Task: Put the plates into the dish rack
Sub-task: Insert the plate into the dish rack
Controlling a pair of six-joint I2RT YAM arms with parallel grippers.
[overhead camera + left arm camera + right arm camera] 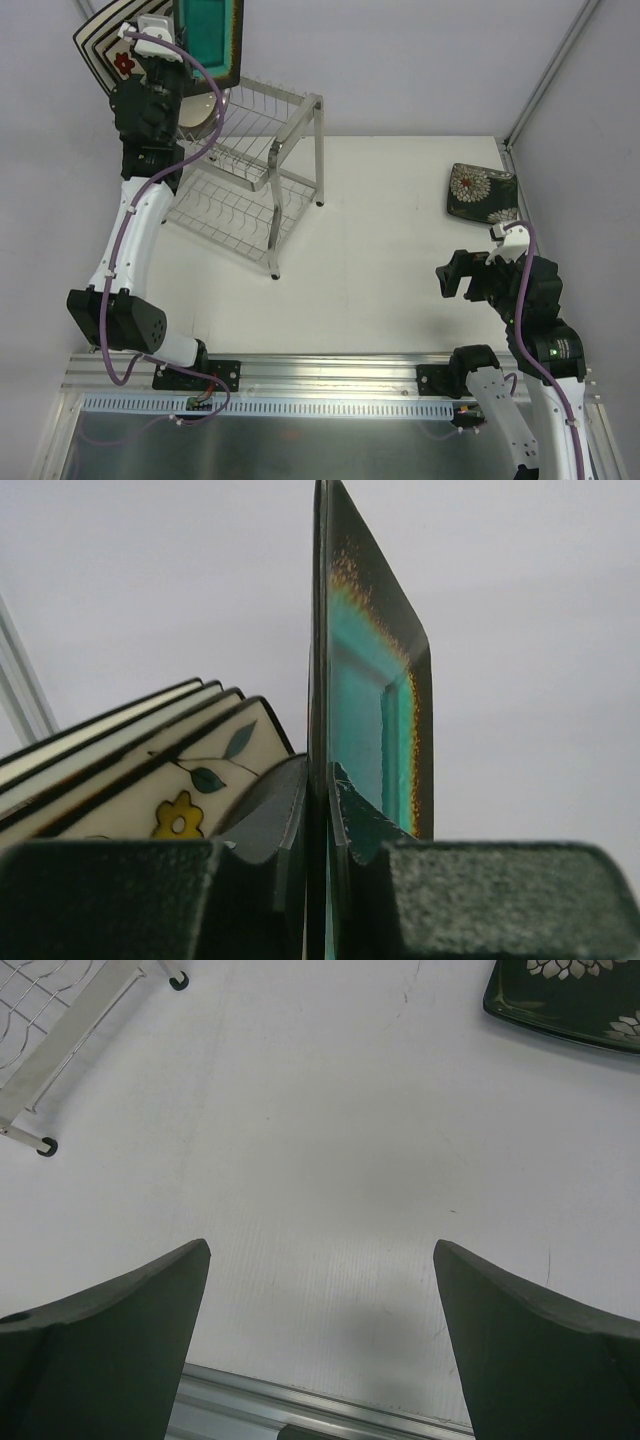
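Observation:
My left gripper (168,35) (322,775) is shut on the left edge of a dark square teal-centred plate (208,35) (365,700), held upright on edge high above the dish rack (255,170). Just left of it, the cream flowered plate (122,62) (190,780) and a white black-rimmed plate (95,45) (100,730) stand on edge, partly hidden by the arm. A round cream plate (200,112) sits in the rack's upper tier. The dark plate with white blooms (482,192) (570,995) lies flat at the table's right. My right gripper (450,278) (322,1250) hangs open over bare table, holding nothing.
The silver wire rack stands at the table's back left, and its feet and lower shelf (60,1020) show in the right wrist view. An aluminium rail (330,375) runs along the near edge. Grey walls close the back and right sides.

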